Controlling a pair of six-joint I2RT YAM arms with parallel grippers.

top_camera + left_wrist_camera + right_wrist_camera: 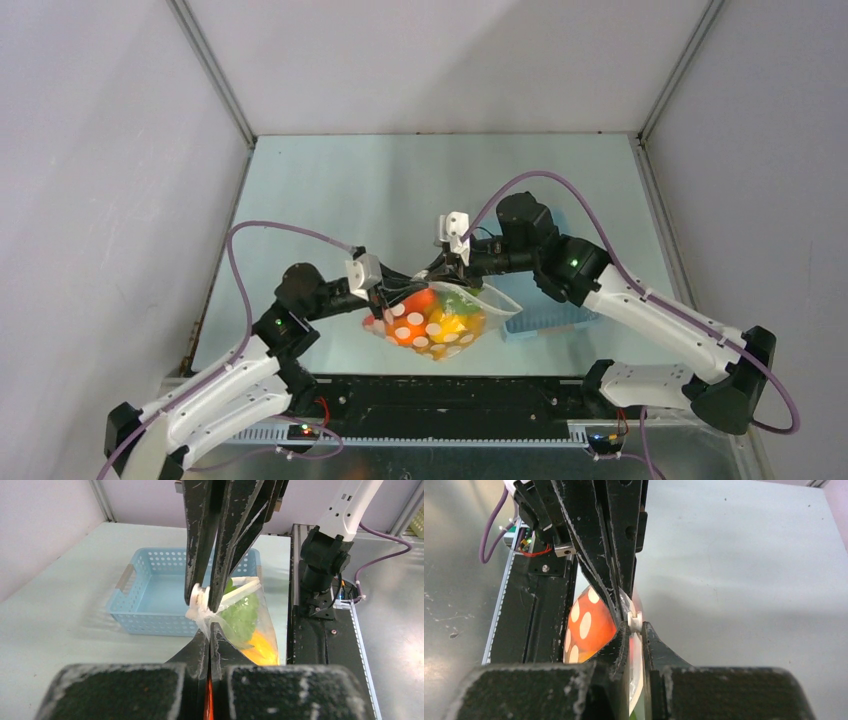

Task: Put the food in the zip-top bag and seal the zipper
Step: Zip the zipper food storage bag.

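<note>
The zip-top bag (432, 322), clear with white dots, hangs in the air between both grippers. The food (452, 320) is inside it: orange, yellow and green pieces. My left gripper (383, 297) is shut on the bag's top edge at its left end; in the left wrist view (210, 629) it pinches the plastic just below the zipper slider (199, 596). My right gripper (447, 268) is shut on the zipper; in the right wrist view (635, 626) its tips clamp the white slider (636, 621). Green and yellow food (244, 614) shows through the bag.
The light blue perforated basket (545, 312) stands on the table just right of and behind the bag, and appears empty in the left wrist view (155, 587). The black base rail (450, 395) lies close below the bag, and the right arm's base (324, 562) lies off to the right of it.
</note>
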